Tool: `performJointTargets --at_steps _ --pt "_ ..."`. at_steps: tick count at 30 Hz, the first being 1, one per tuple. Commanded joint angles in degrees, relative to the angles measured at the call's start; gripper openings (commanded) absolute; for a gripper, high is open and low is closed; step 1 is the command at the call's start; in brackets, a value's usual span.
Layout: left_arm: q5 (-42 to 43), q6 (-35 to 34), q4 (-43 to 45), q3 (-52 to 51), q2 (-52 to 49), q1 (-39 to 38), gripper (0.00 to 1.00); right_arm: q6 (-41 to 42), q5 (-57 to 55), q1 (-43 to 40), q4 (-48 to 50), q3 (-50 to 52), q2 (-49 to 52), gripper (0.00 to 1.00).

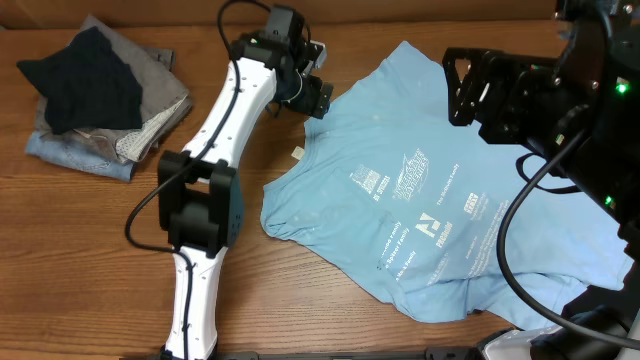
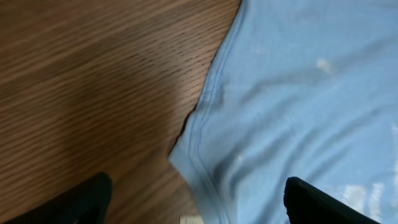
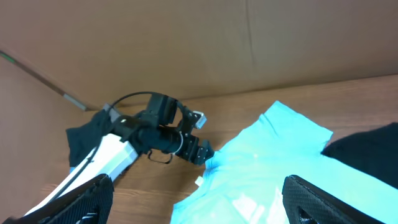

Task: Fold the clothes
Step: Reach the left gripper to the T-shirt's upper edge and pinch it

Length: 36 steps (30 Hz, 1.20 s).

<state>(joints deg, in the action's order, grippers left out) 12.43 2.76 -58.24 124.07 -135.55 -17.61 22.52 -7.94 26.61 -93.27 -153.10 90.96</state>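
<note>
Left gripper (image 2: 196, 202): mine, jaws spread wide, holding nothing, low over the table (image 2: 93, 74) where the stitched edge (image 2: 205, 112) of the blue T-shirt (image 2: 298, 93) meets bare wood. Right gripper (image 3: 205, 205): mine, also wide and empty, raised well above the shirt's far side. Blue T-shirt (image 1: 440, 200): lies spread on the right half of the table, white print up, rumpled along its near and left borders, with a small white label (image 1: 297, 153) just beside its left edge. Handling, as I judge it: light, limp cotton, not fragile. It will sag and bunch if lifted from the middle, and it should drag readily across the wood. Best hold: pinch the doubled, stitched edge under my left jaws, which should grip better than a single layer. Black shirt (image 1: 85, 85): on top of a pile (image 1: 120, 145) of other clothes at the far left, well apart.
</note>
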Motion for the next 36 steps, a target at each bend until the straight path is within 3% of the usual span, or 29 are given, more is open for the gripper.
performJointTargets --at_steps 1,17,20,25,27,30,34,36 --pt "4.13 0.0 2.62 0.07 -3.61 -0.81 0.88 0.48 -1.07 -0.39 -1.38 -0.68 0.02 0.9" --pt "-0.48 1.36 4.04 0.02 -8.2 -2.99 0.68 0.46 -1.27 -0.39 -3.76 -0.68 0.02 0.9" --pt "-4.11 1.11 4.15 -0.22 -8.48 -2.99 0.77 0.46 -1.25 -0.39 -3.76 -0.66 0.02 0.9" --pt "-4.07 1.09 5.01 -0.28 -9.01 -3.02 0.78 0.44 -1.25 -0.39 -3.76 -0.66 0.02 0.9" --pt "-2.49 0.94 4.61 -0.28 -9.27 -3.13 0.71 0.44 -1.25 -0.39 -3.76 -0.68 0.02 0.9" --pt "0.33 0.87 4.07 -0.33 -9.68 -3.28 0.49 0.44 -1.25 -0.39 -3.76 -0.68 0.02 0.9" --pt "5.4 0.22 2.08 0.07 -9.6 -3.32 0.04 0.42 -1.25 -0.39 -3.76 -0.66 0.02 0.9" --pt "5.86 -0.98 -0.02 1.29 -9.16 -2.99 0.04 0.42 -1.27 -0.39 -3.76 -0.66 0.02 0.9"
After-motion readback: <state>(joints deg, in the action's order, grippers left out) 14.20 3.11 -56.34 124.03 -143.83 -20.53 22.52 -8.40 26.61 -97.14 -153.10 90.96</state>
